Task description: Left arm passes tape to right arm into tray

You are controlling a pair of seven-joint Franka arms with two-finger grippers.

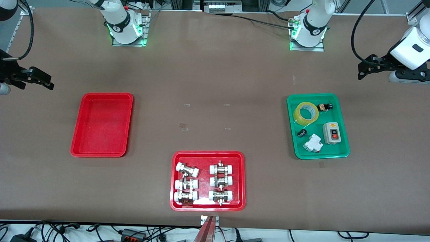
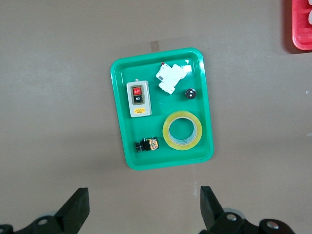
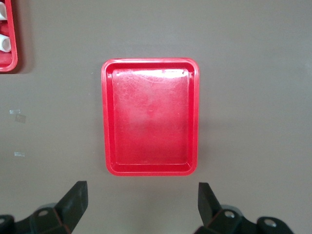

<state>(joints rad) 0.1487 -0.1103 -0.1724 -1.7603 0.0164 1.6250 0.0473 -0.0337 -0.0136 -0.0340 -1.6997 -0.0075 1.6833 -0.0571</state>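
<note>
The yellow tape roll (image 1: 296,116) lies flat in the green tray (image 1: 345,148) toward the left arm's end of the table; it also shows in the left wrist view (image 2: 168,131). My left gripper (image 1: 364,69) is open and empty, up over bare table beside the green tray (image 2: 119,122); its own view shows it (image 2: 144,195). The plain red tray (image 1: 101,124) is empty toward the right arm's end and shows in the right wrist view (image 3: 148,122). My right gripper (image 1: 42,79) is open and empty, up over bare table beside that tray, seen in its own view (image 3: 141,190).
A red tray (image 1: 242,181) with several white-capped metal fittings sits at the middle, nearest the front camera. The green tray also holds a grey switch box (image 1: 332,132), a white breaker (image 1: 313,144) and two small black parts. Bits of tape mark the table's middle.
</note>
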